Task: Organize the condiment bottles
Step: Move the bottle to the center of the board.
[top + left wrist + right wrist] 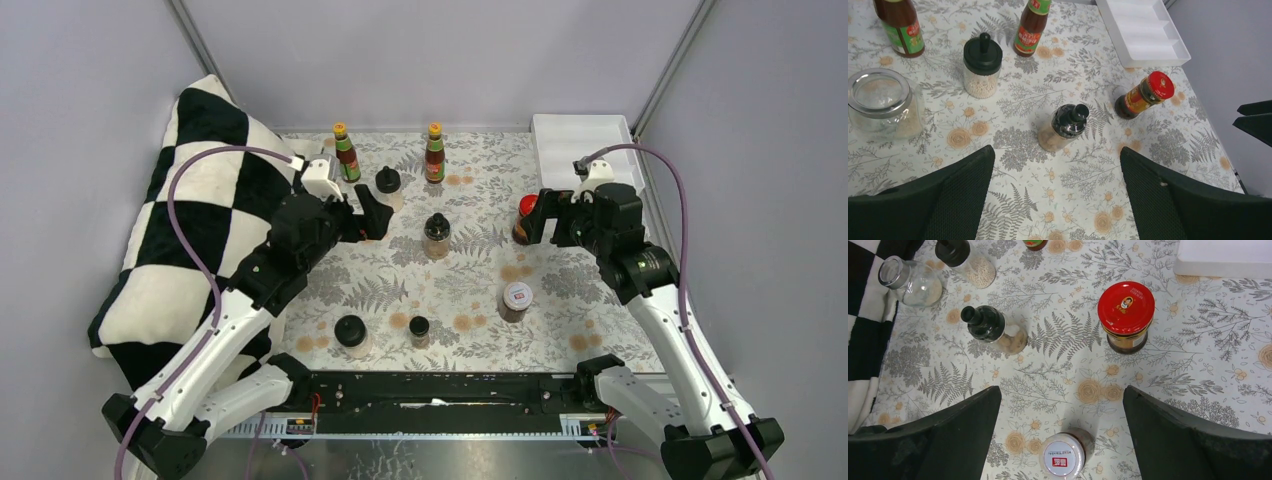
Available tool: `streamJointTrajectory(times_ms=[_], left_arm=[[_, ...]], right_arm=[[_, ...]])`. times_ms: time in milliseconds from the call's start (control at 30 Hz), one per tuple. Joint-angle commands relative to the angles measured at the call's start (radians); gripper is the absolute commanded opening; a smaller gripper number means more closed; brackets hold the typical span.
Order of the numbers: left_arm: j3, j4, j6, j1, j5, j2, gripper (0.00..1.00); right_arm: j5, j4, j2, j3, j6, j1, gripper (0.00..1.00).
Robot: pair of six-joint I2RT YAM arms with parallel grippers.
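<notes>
Sauce bottles (346,155), two; short jars (437,235), seven; left fingers (948,200) and right fingers (1173,440) wide apart, empty.

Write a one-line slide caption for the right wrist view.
Open right gripper hovers above red-lidded jar, white-lidded jar and black-capped jar on floral cloth.

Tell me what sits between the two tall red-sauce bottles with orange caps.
A short clear jar with a black knobbed lid, slightly nearer the arms than the left bottle and right bottle. Top view shows it.
</notes>
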Motion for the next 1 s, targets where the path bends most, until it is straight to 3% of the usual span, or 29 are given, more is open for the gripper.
streamJointTrajectory(times_ms=[0,433,967], left_arm=[[-0.043,0.058,-0.031,-0.004,0.017,-0.013,0.99],[-0.092,0.122,-0.061,-0.005,0.018,-0.103,0.99],[-0.004,-0.015,-0.064,-0.005,0.035,-0.051,0.99]], right_arm=[[0.015,0.051,-0.037,-0.022,0.009,0.002,1.00],[-0.035,0.042,-0.069,-0.042,0.029,0.002,1.00],[-0.102,0.094,-0.086,-0.063,0.061,0.002,1.00]])
